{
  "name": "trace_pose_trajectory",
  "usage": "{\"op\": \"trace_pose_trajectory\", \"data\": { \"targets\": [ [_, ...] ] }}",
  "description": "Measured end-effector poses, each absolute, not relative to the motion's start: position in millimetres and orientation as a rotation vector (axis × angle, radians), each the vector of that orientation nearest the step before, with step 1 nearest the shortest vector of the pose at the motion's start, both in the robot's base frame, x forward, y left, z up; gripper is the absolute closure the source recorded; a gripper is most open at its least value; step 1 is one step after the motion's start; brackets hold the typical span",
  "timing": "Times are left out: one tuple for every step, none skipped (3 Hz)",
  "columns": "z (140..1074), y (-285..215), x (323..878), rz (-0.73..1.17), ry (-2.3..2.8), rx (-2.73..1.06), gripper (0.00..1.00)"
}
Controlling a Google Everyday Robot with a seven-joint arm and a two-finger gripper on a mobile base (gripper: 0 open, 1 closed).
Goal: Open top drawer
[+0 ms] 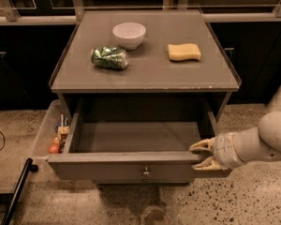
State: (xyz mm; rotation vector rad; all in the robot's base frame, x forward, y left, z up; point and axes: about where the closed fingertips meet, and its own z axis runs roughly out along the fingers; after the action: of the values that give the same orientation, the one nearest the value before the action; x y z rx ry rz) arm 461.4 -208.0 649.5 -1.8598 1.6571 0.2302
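At far left, beside the cabinet (145, 78), a clear bin (41, 130) of small items sits on the floor. On the cabinet's top lie a green can (109, 58), a white bowl (129, 34) and a yellow sponge (184, 51), all well apart from the work below.

Under that top, the drawer (107, 170) stands pulled far out. Its plain grey inside is bare to view and its front hangs well forward of the cabinet's frame. The knob (145, 173) at the middle of the front is untouched.

At the front's right end sits the gripper (204, 154), reaching in from the right on the pale arm (267, 139). Its fingers are parted well wider than the thickness of the front. One lies over the top edge and the other against the outer face.

The opening looks almost done. The next move is likely a short last pull straight outward, kept level so the drawer does not bind, then letting go and backing off to the right.
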Motion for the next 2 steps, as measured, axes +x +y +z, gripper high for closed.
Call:
{"op": "trace_pose_trajectory", "data": {
  "targets": [
    [649.2, -207.8, 461.1, 0.232, 1.657, -1.861, 0.57],
    [640.0, -212.7, 440.5, 0.269, 1.66, -1.872, 0.6]
  ]
}}
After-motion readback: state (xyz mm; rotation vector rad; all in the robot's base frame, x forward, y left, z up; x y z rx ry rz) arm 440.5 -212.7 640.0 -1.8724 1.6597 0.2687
